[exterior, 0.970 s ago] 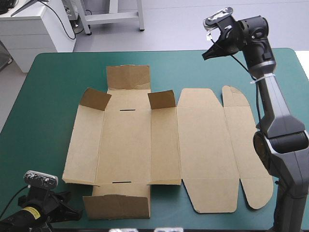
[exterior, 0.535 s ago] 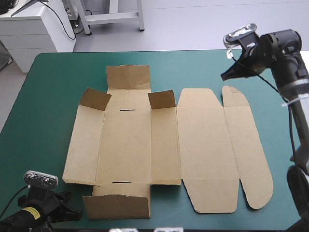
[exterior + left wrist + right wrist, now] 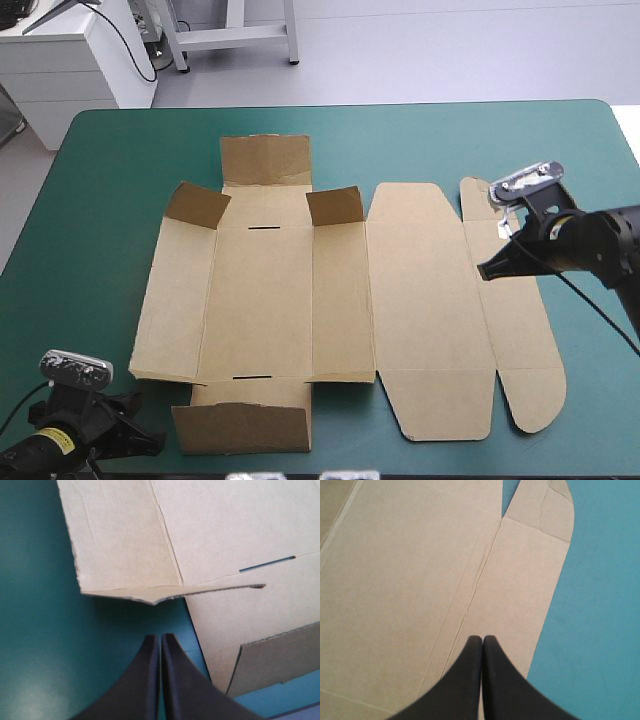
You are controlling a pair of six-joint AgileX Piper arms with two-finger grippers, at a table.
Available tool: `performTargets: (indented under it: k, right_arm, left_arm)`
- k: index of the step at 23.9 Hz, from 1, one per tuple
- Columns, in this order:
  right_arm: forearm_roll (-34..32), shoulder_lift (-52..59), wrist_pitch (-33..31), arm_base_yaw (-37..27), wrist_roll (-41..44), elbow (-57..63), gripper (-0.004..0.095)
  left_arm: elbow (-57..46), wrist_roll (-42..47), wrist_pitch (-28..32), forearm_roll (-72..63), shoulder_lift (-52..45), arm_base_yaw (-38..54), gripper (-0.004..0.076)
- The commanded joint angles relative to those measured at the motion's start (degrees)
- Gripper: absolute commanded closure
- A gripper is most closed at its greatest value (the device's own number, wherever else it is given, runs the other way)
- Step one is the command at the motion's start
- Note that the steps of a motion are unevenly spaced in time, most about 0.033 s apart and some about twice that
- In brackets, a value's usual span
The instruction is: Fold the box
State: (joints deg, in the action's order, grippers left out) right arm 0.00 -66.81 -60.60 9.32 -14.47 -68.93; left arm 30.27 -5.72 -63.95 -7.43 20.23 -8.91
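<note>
High view, desk under teal-green cover. Box, one: a cut sheet of brown board lying flat across the middle, wholly on the cover. Corner flaps, two, raised off the sheet at about 11 and 12 o'clock from the desk's centre. Slots, two, thin dark cuts, one far and one near. Hands, two. Left hand at the desk's 7 o'clock corner, off the board, its arm cut off by the picture's edge; its own wrist view shows the left hand with black fingers clenched into one point on nothing, over bare cover, a corner of the box just ahead and only one slot in sight. Right hand at 3 o'clock, over the sheet's rounded outer panel, arm running out of the picture; from its wrist the right hand is likewise clenched and empty, the box beneath it. Its tip does not touch the board.
</note>
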Motion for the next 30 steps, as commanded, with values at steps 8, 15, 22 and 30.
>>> performTargets:
  k: [8,15,22,30]
  right_arm:
    - [-0.42,18.50,6.85,-0.37,3.11,11.60,0.0924]
    - [-4.12,22.92,3.11,-0.37,4.99,12.30,0.0924]
    - [-4.26,23.73,3.21,-0.37,5.46,15.04,0.0924]
    - [-4.57,25.75,5.36,-0.37,7.11,21.14,0.0924]
  left_arm:
    - [16.96,0.28,-0.63,1.87,6.76,-0.07,0.0731]
    - [27.91,-2.05,1.45,1.61,29.37,-0.07,0.0731]
    - [35.53,-3.37,3.04,1.61,41.10,-0.07,0.0731]
    - [36.37,-8.04,3.49,-0.50,45.19,4.08,0.0710]
